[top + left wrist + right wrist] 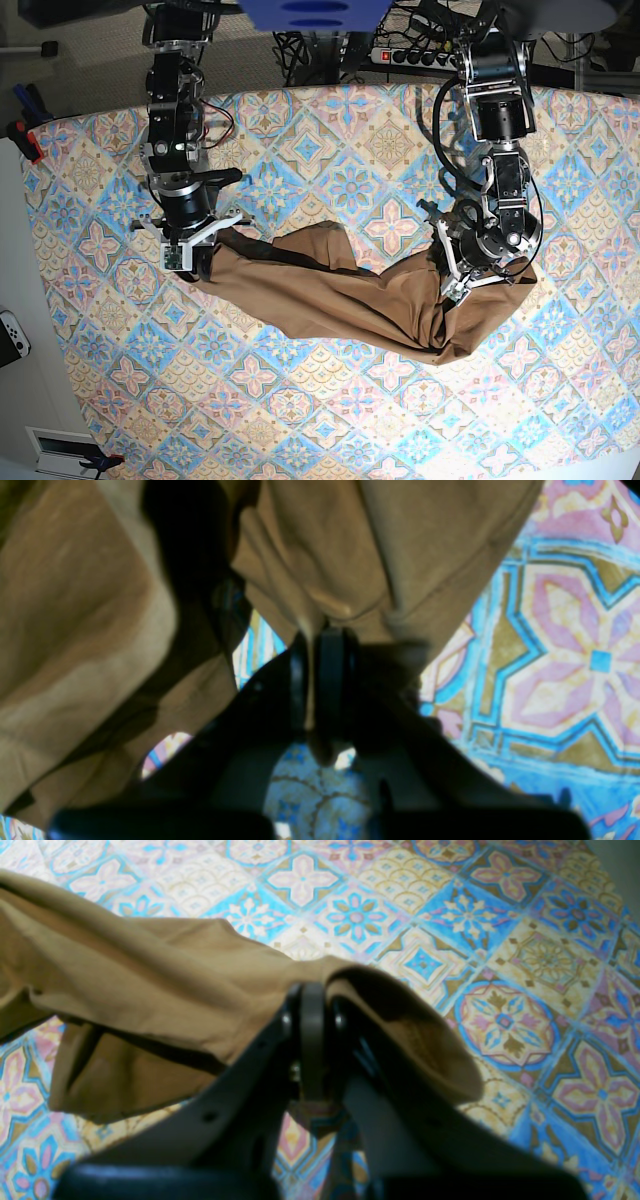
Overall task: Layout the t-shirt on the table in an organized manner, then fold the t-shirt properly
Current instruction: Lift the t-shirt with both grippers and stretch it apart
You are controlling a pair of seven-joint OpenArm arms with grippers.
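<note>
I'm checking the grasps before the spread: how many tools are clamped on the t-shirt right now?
2. The left tool pinches a fold of the t-shirt at its end nearer the base view's right; the right tool grips the opposite end, at that view's left.

1. Both arms are black segmented metal with silver joint rings.
2. The left hand (312, 680) has black fingers.
3. The right hand (312, 1040) has grey fingers with screws.
4. Black cables loop beside the left arm.

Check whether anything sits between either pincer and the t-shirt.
Nothing visible does. The left pincer and the right pincer are each shut directly on a fold of the t-shirt, which stretches between them over the table.
</note>
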